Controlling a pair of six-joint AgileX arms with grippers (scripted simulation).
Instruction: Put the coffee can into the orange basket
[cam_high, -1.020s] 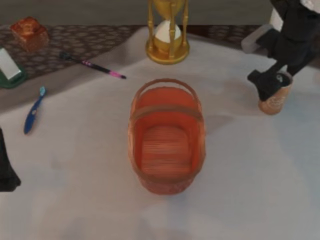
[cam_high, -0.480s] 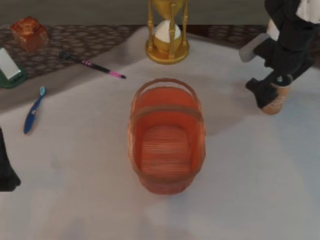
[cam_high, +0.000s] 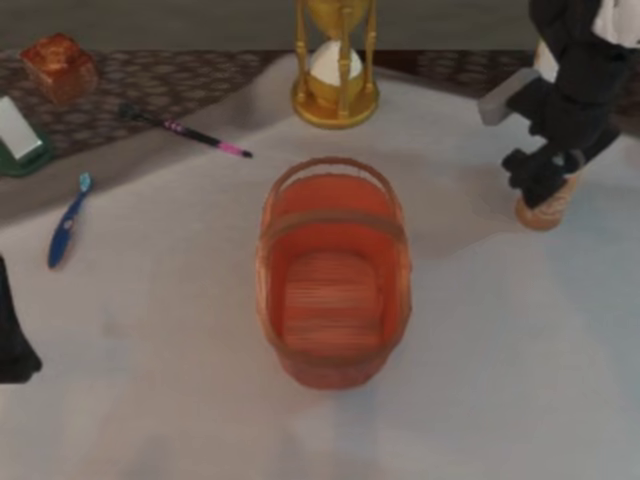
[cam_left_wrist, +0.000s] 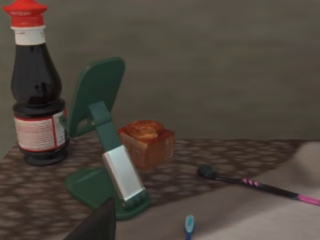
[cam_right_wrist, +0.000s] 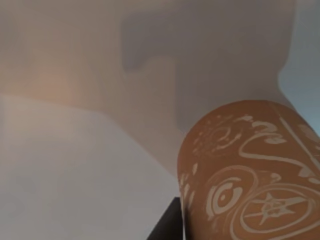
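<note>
The right gripper (cam_high: 548, 172) sits down over the top of the coffee can (cam_high: 545, 208) at about two o'clock on the bench (cam_high: 480, 380) — its jaws close around the can, though whether they actually pinch it cannot be told. The can stands upright, its tan side with pale emblems in the lower right corner of the right wrist view (cam_right_wrist: 250, 180). The orange basket (cam_high: 333, 270) stands at the centre, well apart from the can, handle arched across it. The left arm is parked at the nine o'clock edge — a dark jaw tip in sight.
</note>
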